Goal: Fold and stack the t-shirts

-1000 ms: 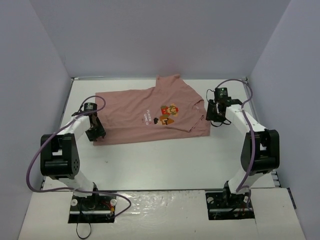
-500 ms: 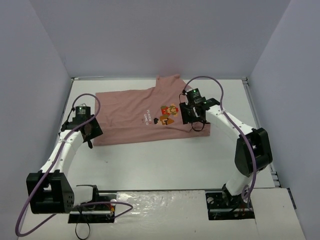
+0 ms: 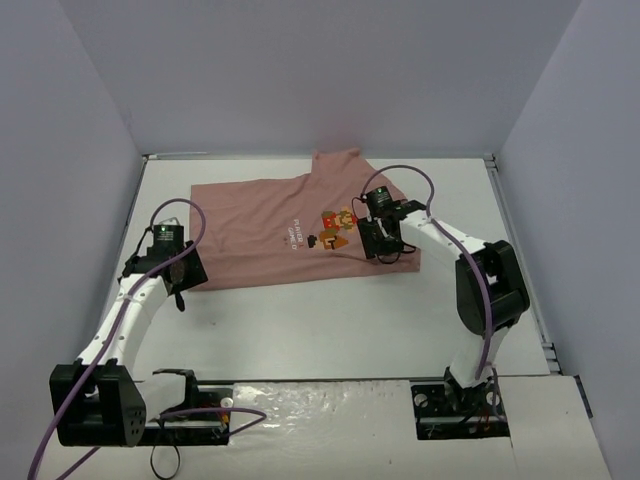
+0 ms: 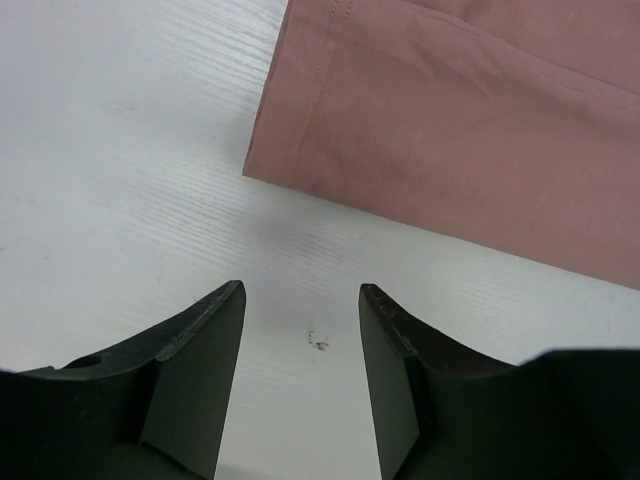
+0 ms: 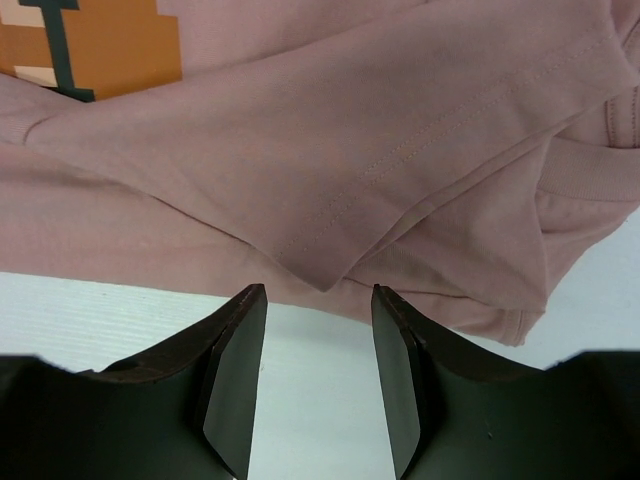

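**Both claws spread at the near edge of the pink shirt**

The left gripper (image 4: 300, 295) has its two dark fingers spread wide, with nothing between them. It hangs over bare white tabletop, just short of the near-left corner of the t-shirt (image 4: 450, 120), where a stitched hem runs along the cloth edge. A small dark speck (image 4: 318, 342) marks the table between the fingers.

The right gripper (image 5: 317, 292) is spread too. Its fingers sit either side of the tip of a folded sleeve at the shirt's near edge, and whether they touch the cloth cannot be told. A corner of the orange-brown graphic (image 5: 90, 45) shows at the upper left of that view.

The table (image 3: 330, 320) is white and faintly grained, boxed in by plain pale lavender walls (image 3: 330, 70) on three sides.

The left arm (image 3: 130, 310) stretches from its base along the table's left side. The right arm (image 3: 440, 235) rises to a dark elbow at the right, and its forearm reaches left and away to the shirt. Purple cables (image 3: 75, 340) loop along both arms.

The shirt lies flat and graphic-up in the far half of the table, long axis left to right: hem end at the left, shoulders at the right, one sleeve pointing at the far wall.
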`<state>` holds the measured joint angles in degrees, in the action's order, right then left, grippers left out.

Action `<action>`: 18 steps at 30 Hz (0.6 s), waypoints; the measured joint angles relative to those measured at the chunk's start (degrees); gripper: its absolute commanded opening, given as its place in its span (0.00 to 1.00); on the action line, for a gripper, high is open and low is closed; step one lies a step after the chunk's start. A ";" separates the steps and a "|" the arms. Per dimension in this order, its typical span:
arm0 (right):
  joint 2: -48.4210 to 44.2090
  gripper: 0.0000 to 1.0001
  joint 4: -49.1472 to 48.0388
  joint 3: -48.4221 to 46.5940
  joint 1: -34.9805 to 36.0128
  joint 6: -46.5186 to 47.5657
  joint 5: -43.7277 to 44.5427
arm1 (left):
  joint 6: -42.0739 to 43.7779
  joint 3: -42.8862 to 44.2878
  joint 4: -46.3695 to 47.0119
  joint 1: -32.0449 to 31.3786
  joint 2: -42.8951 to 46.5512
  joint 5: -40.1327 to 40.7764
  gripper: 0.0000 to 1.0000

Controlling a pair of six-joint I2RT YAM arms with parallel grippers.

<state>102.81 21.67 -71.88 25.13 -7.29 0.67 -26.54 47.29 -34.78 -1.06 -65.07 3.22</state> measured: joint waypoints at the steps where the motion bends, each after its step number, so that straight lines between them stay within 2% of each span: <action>1: 0.50 0.43 0.00 0.00 0.07 0.07 -0.01 | 0.11 -0.03 0.07 0.00 -0.16 0.00 0.46; 10: 4.11 0.34 -0.01 0.00 0.83 -0.04 0.40 | 0.34 -0.09 0.72 0.00 -1.24 -0.31 0.46; 18: 5.66 0.10 -0.06 -0.32 0.85 -0.25 1.99 | 0.34 -0.11 0.89 0.00 -1.72 -0.39 0.46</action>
<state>108.47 21.61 -72.19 25.98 -7.54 2.66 -26.20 47.18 -33.89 -1.06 -66.78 2.83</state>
